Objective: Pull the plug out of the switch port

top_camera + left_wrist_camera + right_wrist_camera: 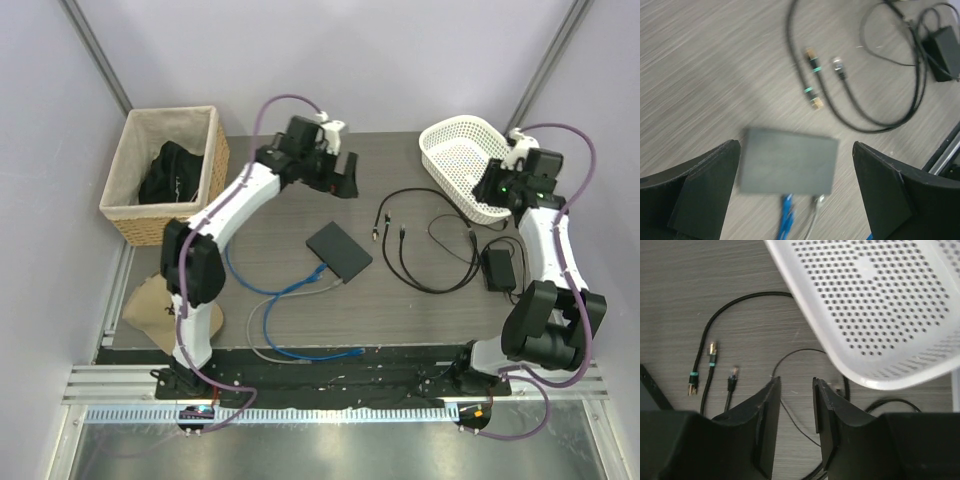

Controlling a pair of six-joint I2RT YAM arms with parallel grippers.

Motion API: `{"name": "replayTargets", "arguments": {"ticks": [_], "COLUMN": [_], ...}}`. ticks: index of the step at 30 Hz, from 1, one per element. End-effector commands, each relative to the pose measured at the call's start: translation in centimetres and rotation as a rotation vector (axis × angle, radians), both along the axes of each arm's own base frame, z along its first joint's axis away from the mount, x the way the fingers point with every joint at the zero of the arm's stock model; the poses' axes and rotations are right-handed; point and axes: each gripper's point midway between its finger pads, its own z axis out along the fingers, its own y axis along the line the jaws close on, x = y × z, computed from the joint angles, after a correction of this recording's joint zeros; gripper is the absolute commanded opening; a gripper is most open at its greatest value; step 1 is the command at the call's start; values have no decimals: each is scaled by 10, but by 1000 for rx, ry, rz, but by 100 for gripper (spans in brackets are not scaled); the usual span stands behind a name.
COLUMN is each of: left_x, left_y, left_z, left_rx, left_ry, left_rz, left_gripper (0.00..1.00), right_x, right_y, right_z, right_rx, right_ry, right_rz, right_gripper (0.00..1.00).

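Note:
The flat black switch (338,252) lies mid-table. A blue cable's plug (320,276) and a grey cable's plug (330,283) sit in ports on its near-left edge. In the left wrist view the switch (787,161) is blurred, with the blue plug (786,202) and grey plug (819,200) at its lower edge. My left gripper (336,187) hovers high behind the switch, wide open and empty (796,147). My right gripper (497,190) is by the white basket, with its jaws a narrow gap apart and empty (796,382).
A black power brick (499,268) and loose black cables (420,245) lie right of the switch. A white perforated basket (465,165) stands at the back right, and a wicker basket (165,175) holding something black at the back left. Blue and grey cables (290,335) loop toward the front edge.

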Motion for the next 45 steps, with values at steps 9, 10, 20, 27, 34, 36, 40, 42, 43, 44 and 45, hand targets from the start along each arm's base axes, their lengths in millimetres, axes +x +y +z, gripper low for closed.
{"name": "replayTargets", "arguments": {"ticks": [9, 10, 20, 27, 34, 36, 40, 42, 43, 44, 45], "left_x": [-77, -81, -105, -99, -104, -117, -160, -165, -161, -160, -157], "left_y": [110, 114, 96, 81, 115, 131, 160, 161, 158, 156, 153], "left_z": [-61, -67, -134, -167, -115, -107, -113, -116, -117, -118, -117], "left_rx": [143, 150, -6, -50, 82, 160, 262, 256, 247, 236, 228], "left_ry": [226, 241, 447, 561, 382, 321, 412, 425, 409, 411, 409], "left_rz": [15, 9, -131, -158, -276, -378, -475, -462, -457, -451, -446], "left_gripper": [97, 95, 75, 63, 66, 64, 62, 62, 62, 61, 61], "right_x": [-16, -22, -55, -48, -59, -63, -64, -63, -63, -62, -61], "right_y": [230, 243, 324, 329, 320, 317, 312, 312, 312, 312, 313], "right_z": [-45, -59, -111, -131, -139, -143, -146, -148, -149, -151, -151], "right_rx": [-78, -60, -29, -44, -70, -79, -99, -104, -101, -98, -98], "right_ry": [110, 145, 273, 341, 366, 375, 374, 376, 378, 384, 384], "right_rz": [676, 712, 950, 994, 988, 991, 985, 982, 980, 977, 979], "right_gripper": [40, 40, 36, 31, 31, 31, 31, 31, 31, 31, 31]}}
